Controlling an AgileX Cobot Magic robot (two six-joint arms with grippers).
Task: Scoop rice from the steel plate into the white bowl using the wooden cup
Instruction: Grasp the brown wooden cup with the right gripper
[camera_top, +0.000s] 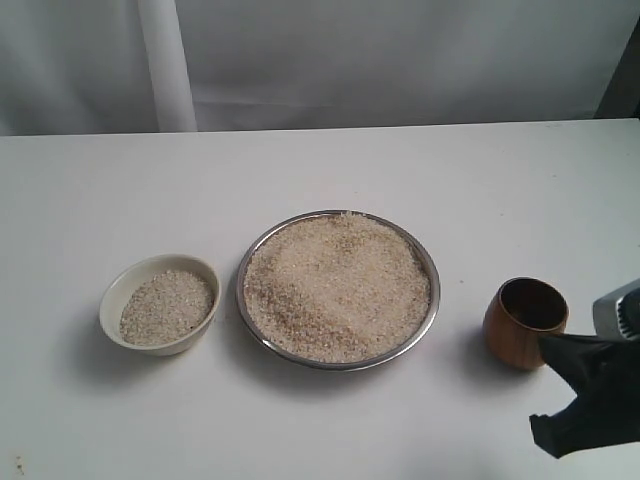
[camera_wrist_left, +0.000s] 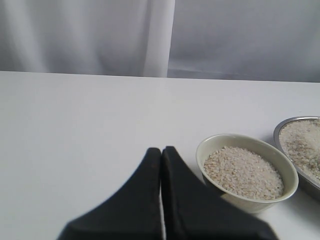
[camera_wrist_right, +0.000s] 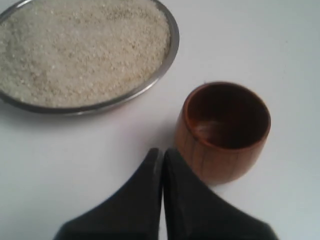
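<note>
vessels — one steel plate (camera_top: 336, 365), one white bowl (camera_top: 160, 347), one wooden cup (camera_top: 512, 337).

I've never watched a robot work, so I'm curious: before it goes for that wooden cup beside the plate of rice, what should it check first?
1. Wooden cup upright and empty: ok.
2. Right hand open to take the cup: not ok, its fingers are shut, just beside the cup.
3. Rice in the steel plate to scoop: ok, heaped.
4. White bowl has room: ok, its rice sits below the rim.
5. Left hand clear of the bowl: ok, shut, holding nothing.
</note>
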